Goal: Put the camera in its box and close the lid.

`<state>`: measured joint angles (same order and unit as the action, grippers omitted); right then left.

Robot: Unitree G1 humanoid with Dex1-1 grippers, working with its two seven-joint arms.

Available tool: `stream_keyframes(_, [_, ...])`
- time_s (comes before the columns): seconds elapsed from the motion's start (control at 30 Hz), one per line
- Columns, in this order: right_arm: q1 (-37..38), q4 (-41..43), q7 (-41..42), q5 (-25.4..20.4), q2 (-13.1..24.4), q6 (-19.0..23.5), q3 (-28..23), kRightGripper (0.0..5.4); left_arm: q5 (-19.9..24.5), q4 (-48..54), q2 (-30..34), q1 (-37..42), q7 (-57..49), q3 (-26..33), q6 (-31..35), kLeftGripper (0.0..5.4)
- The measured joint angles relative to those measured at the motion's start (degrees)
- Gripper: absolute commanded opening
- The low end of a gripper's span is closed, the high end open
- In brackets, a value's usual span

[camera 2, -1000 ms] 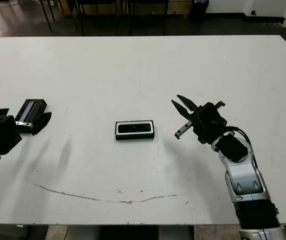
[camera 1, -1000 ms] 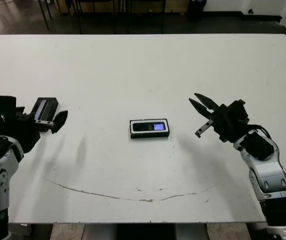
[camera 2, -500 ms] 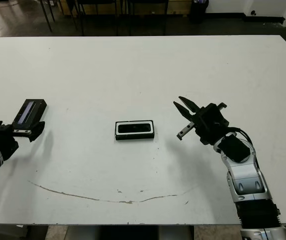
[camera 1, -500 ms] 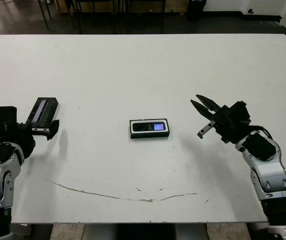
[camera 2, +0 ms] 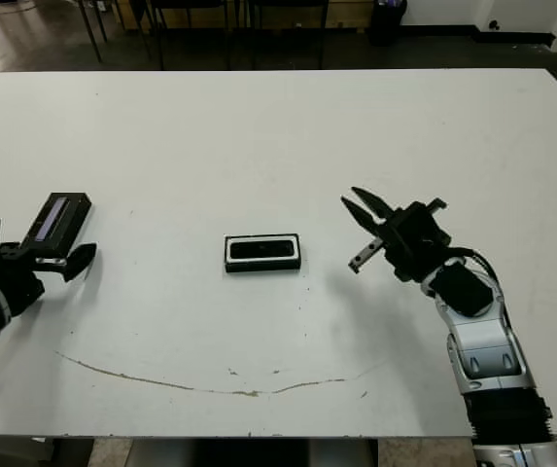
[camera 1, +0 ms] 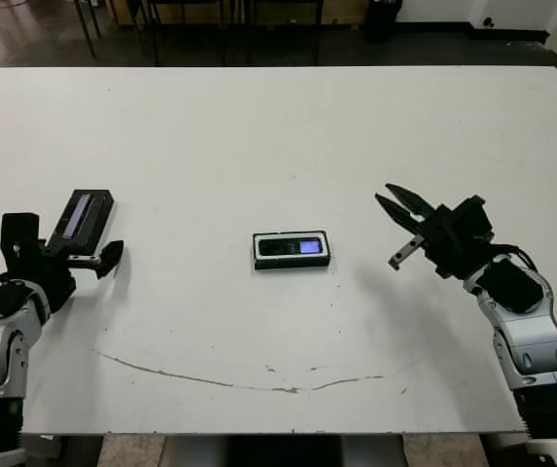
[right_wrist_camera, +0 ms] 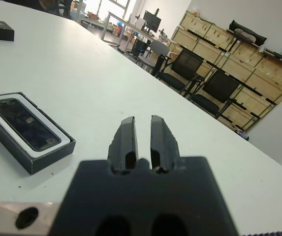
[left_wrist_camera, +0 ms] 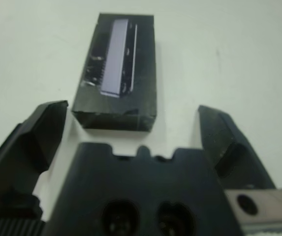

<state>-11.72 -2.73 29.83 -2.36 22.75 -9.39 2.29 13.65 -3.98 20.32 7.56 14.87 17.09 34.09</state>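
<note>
At the middle of the white table (camera 1: pixel 288 126) we see the box (camera 1: pixel 292 250) lying open, its white lining framing the camera (camera 1: pixel 292 247), which rests flat inside with its small bluish-purple screen lit at the end nearer our right arm. The right wrist view shows the same pairing: the dark bar seated within the pale rim, level with the tray.

The lid (camera 1: pixel 84 216) lies flat on the table well to the left of the box, grey panel facing up. Our left gripper (camera 1: pixel 76 255) sits just behind the lid's near short edge, its 2 fingers (left_wrist_camera: pixel 37 135) spread wide, 1 on each side of that edge. In the left wrist view, white table shows between each finger and the lid, so the claw is apart and clamped on nothing.

Our right gripper (camera 1: pixel 395 206) hovers to the right of the box, clear of it, its 2 black fingers (right_wrist_camera: pixel 126 140) nearly together with only a thin slit between them and nothing held. It points toward the table's middle.

A faint brownish curved streak (camera 1: pixel 249 379) marks the tabletop nearer the robot. Chairs and stacked wooden crates show beyond the table in the right wrist view.
</note>
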Motion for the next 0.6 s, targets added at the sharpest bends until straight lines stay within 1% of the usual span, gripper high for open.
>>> stream_keyframes(0.13, [0.5, 0.5, 0.0, 0.1, 0.6, 0.1, 0.0, 0.00, -0.8, -1.8, -0.7, 0.3, -1.0, -0.7, -3.7, 3.97])
stream_keyframes(0.43, [1.0, 1.0, 0.7, -0.2, 0.8, 0.8, -0.3, 0.00, -3.4, -4.4, -1.9, 0.5, -5.3, -1.7, -9.8, 1.78])
stream_keyframes(0.5, [1.0, 0.6, 1.1, -0.4, 0.9, 0.8, -0.3, 0.00, -3.8, -5.1, -2.0, 0.5, -5.8, -1.7, -11.2, 1.44])
stream_keyframes(0.6, [1.0, 0.5, 1.2, -0.4, 1.0, 0.8, -0.4, 0.00, -4.3, -6.5, -2.3, 0.6, -6.7, -1.7, -13.7, 1.14])
